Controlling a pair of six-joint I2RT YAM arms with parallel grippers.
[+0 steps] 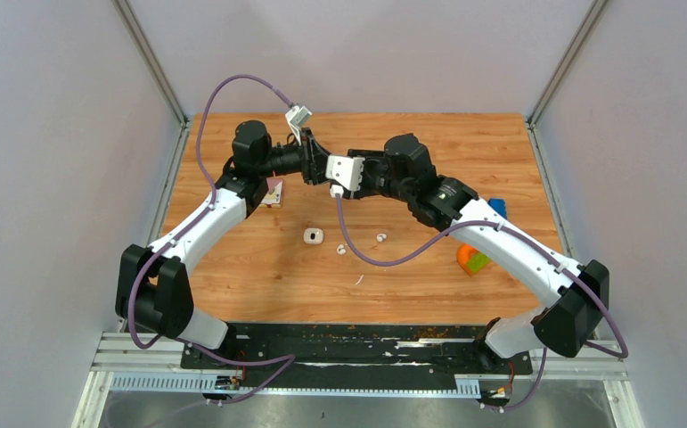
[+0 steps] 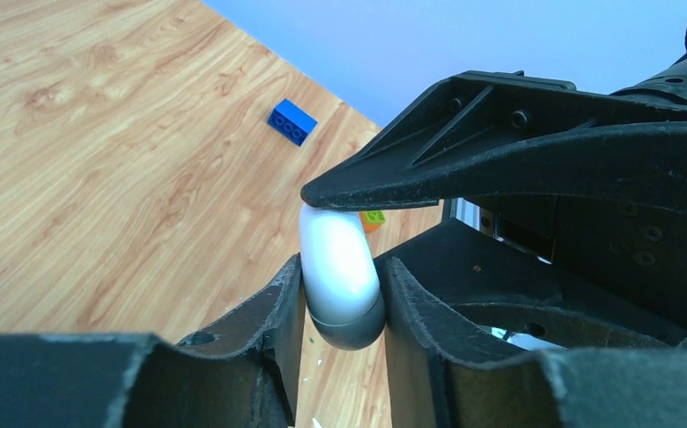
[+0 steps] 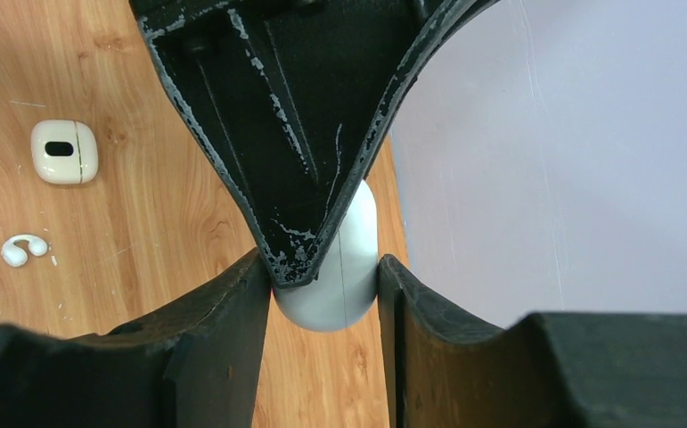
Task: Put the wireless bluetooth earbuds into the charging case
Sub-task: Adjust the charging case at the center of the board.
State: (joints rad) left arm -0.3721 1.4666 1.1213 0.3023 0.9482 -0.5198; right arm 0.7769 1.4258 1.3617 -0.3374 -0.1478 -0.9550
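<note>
Both grippers meet above the far middle of the table, and each is shut on the same white rounded charging case. The left wrist view shows the case [image 2: 335, 259] pinched between my left gripper [image 2: 341, 272] fingers, under a right finger [image 2: 500, 152]. The right wrist view shows the case [image 3: 353, 259], with a seam, between my right gripper [image 3: 322, 272] fingers, behind a left finger [image 3: 295, 116]. In the top view the left gripper [image 1: 313, 160] and right gripper [image 1: 325, 169] hide the case. Two white earbuds [image 1: 340, 251] [image 1: 380, 237] lie on the wood; one shows in the right wrist view [image 3: 23, 250].
A small white rounded-square piece with a dark oval slot [image 1: 313, 235] [image 3: 63, 152] lies near the earbuds. A thin white sliver [image 1: 358, 280] lies nearer me. A blue brick [image 1: 497, 207] [image 2: 291, 121] and an orange-green toy [image 1: 472, 259] lie at the right. A small card [image 1: 273, 191] lies at the left.
</note>
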